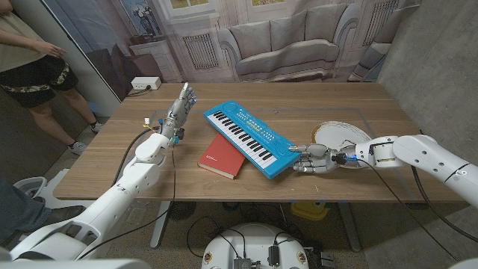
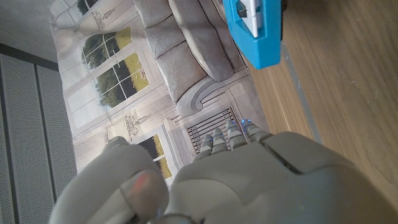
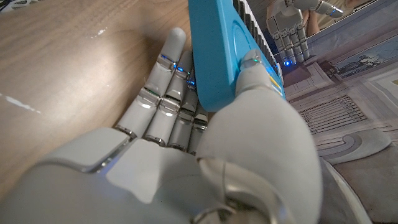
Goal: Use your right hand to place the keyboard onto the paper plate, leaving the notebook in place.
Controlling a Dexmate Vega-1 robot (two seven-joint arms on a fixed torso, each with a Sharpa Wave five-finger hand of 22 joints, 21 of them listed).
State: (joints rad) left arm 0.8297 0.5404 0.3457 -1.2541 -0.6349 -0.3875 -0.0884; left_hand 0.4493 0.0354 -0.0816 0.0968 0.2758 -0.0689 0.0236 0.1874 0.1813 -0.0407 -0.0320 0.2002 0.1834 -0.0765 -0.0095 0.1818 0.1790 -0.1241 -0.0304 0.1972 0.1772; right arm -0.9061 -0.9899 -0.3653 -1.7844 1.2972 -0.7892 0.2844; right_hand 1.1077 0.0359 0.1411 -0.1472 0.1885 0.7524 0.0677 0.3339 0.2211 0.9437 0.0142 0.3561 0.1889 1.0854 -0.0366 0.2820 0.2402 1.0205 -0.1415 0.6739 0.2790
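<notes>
Wooden table (image 1: 358, 104): right hand (image 1: 314, 159) grips keyboard (image 1: 246, 137) over notebook (image 1: 222, 157).

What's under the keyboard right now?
The red notebook lies under the blue keyboard's middle, its upper right part covered. At the keyboard's near end, the right robot hand grips it, fingers beneath and thumb on top. The paper plate sits clear to its right.

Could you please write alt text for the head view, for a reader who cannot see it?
The right robot hand grips the near end of a blue toy keyboard, which lies partly over a red notebook on a wooden table. A paper plate sits behind that hand, while the left robot hand is held level and open at the table's left side.
</notes>
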